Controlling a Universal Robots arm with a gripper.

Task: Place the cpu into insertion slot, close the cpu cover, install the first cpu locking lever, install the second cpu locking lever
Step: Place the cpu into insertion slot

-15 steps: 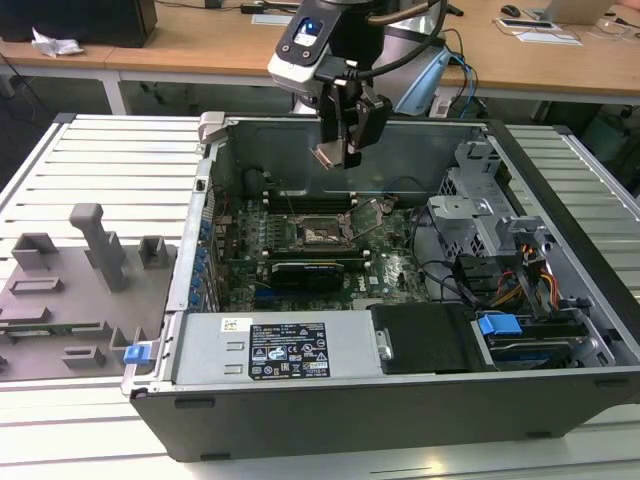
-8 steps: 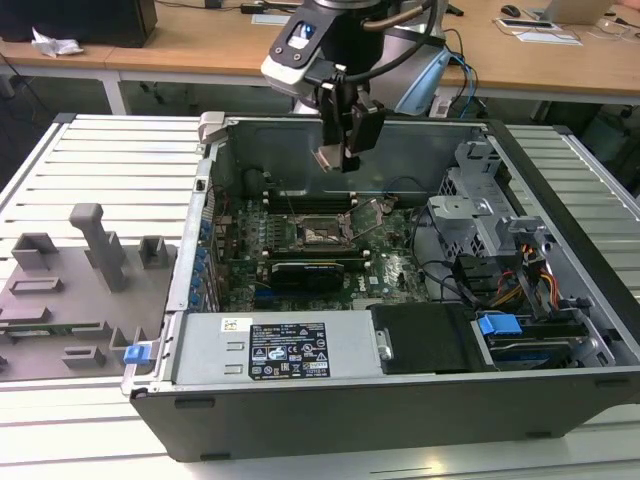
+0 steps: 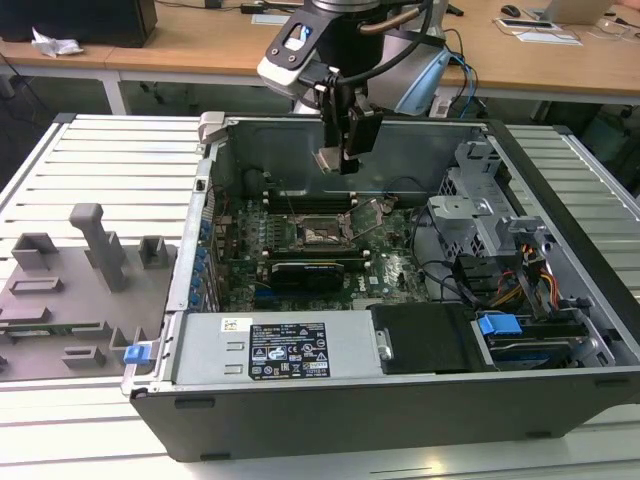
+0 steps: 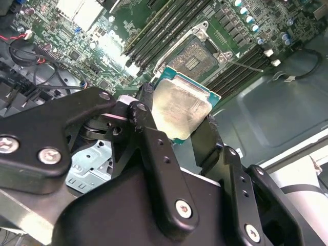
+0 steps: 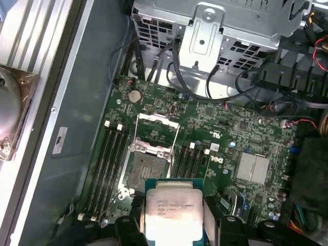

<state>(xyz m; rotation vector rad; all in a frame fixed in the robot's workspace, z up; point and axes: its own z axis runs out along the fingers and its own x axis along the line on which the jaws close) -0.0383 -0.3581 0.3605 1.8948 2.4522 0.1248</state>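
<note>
Gripping cpu (image 4: 180, 106) by two opposite edges, gripper (image 4: 178, 117) closed on it, silver top showing in both wrist views. Hanging in air inside open computer case (image 3: 400, 410), above green motherboard (image 5: 215, 128), toward case's far wall in exterior view. Below, apart from chip: insertion slot (image 5: 141, 170), dark centre bare, between black memory slots (image 5: 108, 164). Flipped open at slot's edge: cpu cover (image 5: 156, 128).

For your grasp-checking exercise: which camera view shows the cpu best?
The second wrist view: the cpu shows nearly whole, clamped in the tool. The first wrist view cuts off part of it; the exterior view shows it small.
</note>
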